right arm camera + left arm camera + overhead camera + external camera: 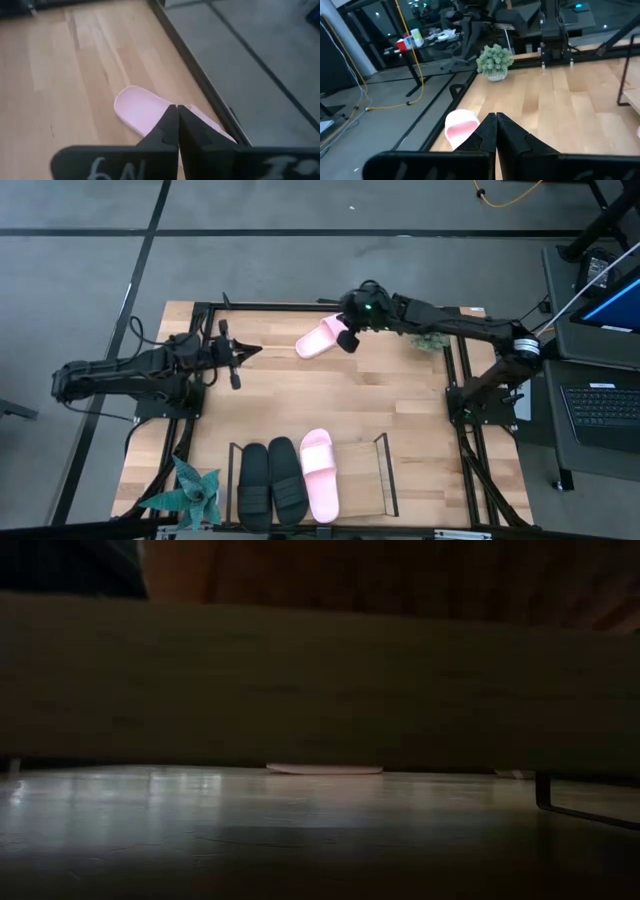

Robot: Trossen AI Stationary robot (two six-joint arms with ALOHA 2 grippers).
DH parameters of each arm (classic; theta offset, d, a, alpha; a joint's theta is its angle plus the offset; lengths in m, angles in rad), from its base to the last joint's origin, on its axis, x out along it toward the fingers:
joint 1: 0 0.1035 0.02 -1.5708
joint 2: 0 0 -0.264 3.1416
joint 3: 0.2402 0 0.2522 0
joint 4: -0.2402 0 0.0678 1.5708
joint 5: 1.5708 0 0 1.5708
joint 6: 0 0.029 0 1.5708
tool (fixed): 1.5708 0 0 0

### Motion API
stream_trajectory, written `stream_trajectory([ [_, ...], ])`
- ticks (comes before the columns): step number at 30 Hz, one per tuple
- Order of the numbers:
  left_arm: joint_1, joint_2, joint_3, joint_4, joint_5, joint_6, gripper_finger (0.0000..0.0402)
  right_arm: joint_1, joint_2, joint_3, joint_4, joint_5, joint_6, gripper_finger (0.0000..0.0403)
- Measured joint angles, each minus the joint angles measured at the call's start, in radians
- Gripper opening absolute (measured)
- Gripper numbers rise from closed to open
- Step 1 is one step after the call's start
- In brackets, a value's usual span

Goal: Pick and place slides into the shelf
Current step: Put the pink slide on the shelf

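Closest to the overhead camera, the right gripper [347, 330] hangs over the far edge of the bench, its fingers [172, 125] pressed together with nothing between them, directly above the loose pink slide [321, 338] that lies flat near that far edge. On the near edge stands the shelf [383, 476], already holding the black pair [270, 482] side by side and one pink slide [319, 472] next to them, with one bay bare toward the bench's right side. Three of four slides look placed; the last one is left, and by my reading it is not yet grasped. Over the left side of the bench the left gripper [236, 357] waits, fingers [492, 131] closed and empty.
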Motion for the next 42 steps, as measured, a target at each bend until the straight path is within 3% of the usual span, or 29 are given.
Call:
stream_trajectory([
  [7,0.132,0.002,-0.087,0.149,0.176,0.014,0.0000,-0.064,0.239,0.313,-0.280,-0.018,-0.017,0.0000],
  [12,0.191,0.002,-0.110,0.154,0.190,-0.025,0.0000,-0.118,0.413,0.570,-0.495,-0.019,0.000,0.0000],
  [17,0.210,0.003,-0.139,0.149,0.191,-0.032,0.0000,-0.118,0.520,0.710,-0.564,-0.015,0.003,0.0003],
  [33,0.211,0.003,-0.148,0.149,0.191,-0.004,0.0000,-0.046,0.570,0.733,-0.659,0.010,0.049,0.0024],
  [42,0.211,0.003,-0.148,0.149,0.190,-0.004,0.0000,-0.024,0.570,0.733,-0.655,0.052,0.071,0.0098],
])
